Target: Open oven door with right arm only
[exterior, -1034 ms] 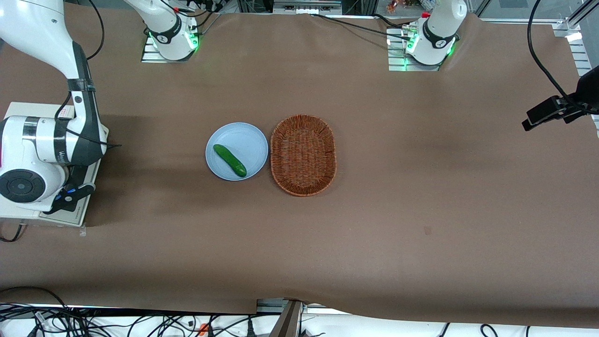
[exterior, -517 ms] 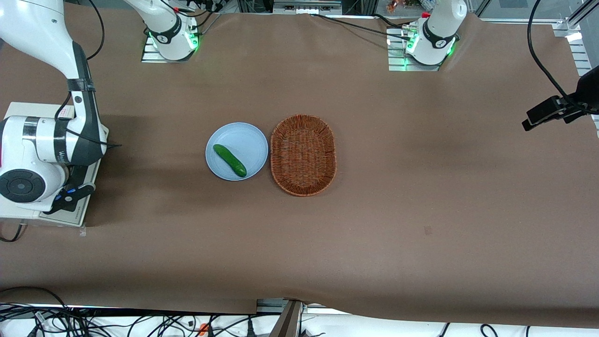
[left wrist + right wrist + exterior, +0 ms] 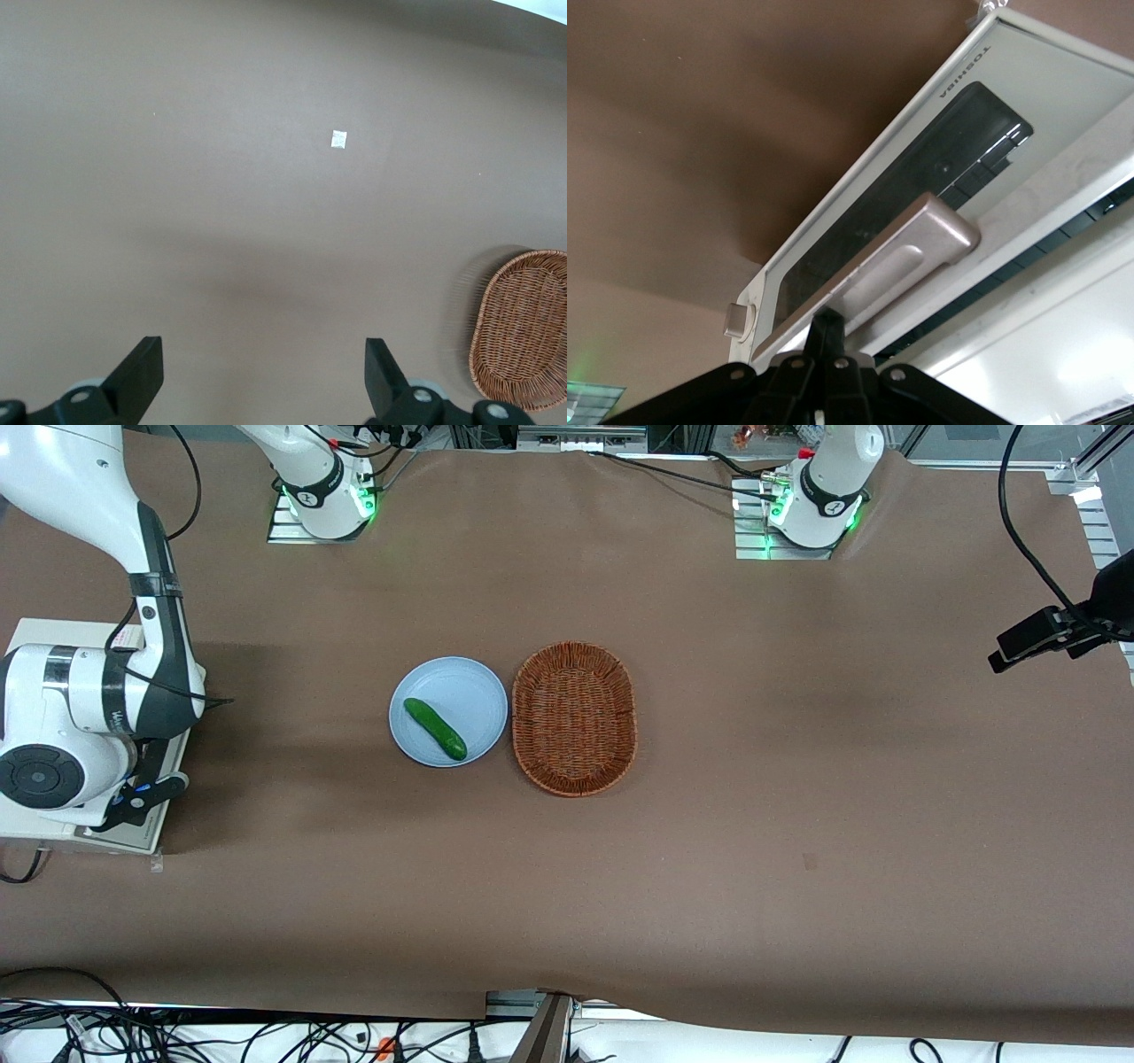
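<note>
Right arm [image 3: 97, 691] bent over oven; hand [image 3: 826, 332] at oven door [image 3: 921, 221] handle, finger state unclear.

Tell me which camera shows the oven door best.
The right wrist view: the oven door, its dark glass and silver handle fill it, with the hand at the handle. The front view hides it under the arm; the left wrist view misses it.

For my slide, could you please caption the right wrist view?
Pincer at the bar handle of the Toshiba oven door, slightly ajar.
</note>
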